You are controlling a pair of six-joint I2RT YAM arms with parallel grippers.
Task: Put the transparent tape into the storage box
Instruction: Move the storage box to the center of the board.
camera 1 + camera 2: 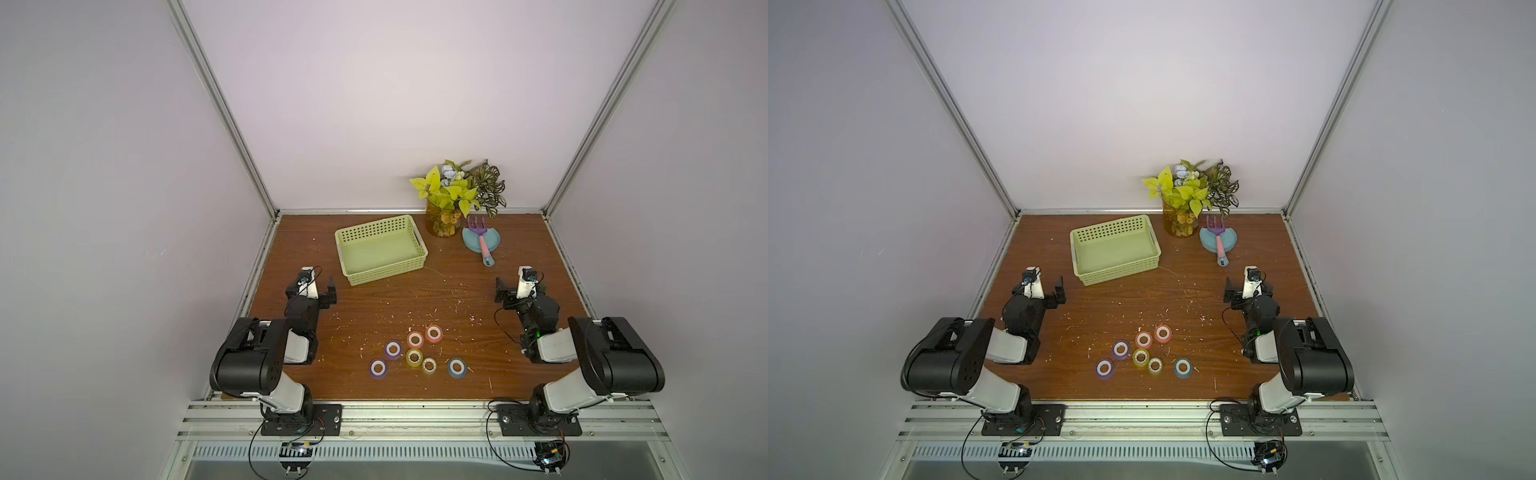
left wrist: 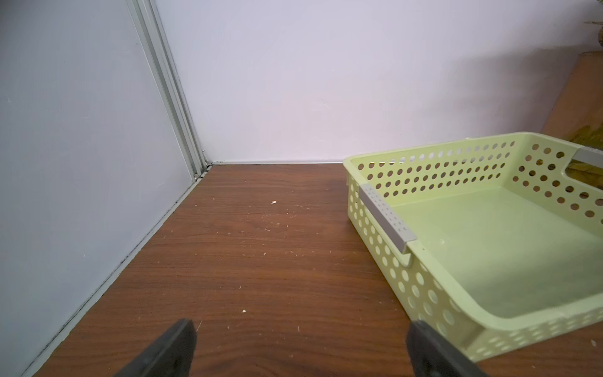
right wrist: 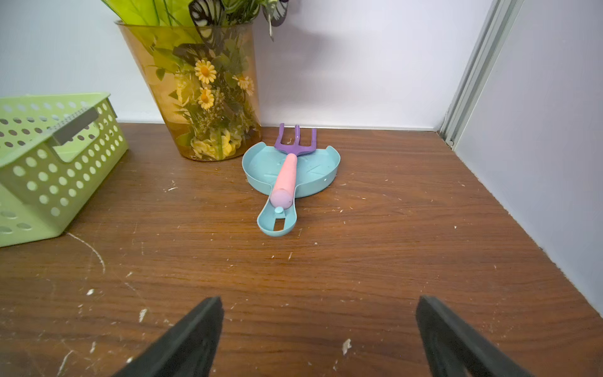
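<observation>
- Storage box (image 1: 388, 272): light green rectangular basket with perforated walls; stood upright, bare floor showing.
- Transparent tape (image 1: 409, 359): seven small translucent, white-cored rolls; lay flat, clustered, well apart from the storage box on its near side.
- Orange-red rolls (image 1: 433, 339) lay nearest the storage box; purple rolls (image 1: 393, 355), yellow roll (image 1: 414, 363), colourless roll (image 1: 429, 371) and blue roll (image 1: 457, 373) lay farther.

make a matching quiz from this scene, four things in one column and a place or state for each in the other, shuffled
1 storage box
2 blue tape roll
3 toy rake
4 left claw

a lying across the blue dish
b open, holding nothing
c light green, nothing inside it
d on the table, outermost roll on the robot's right

Pairs: 1-c, 2-d, 3-a, 4-b
</observation>
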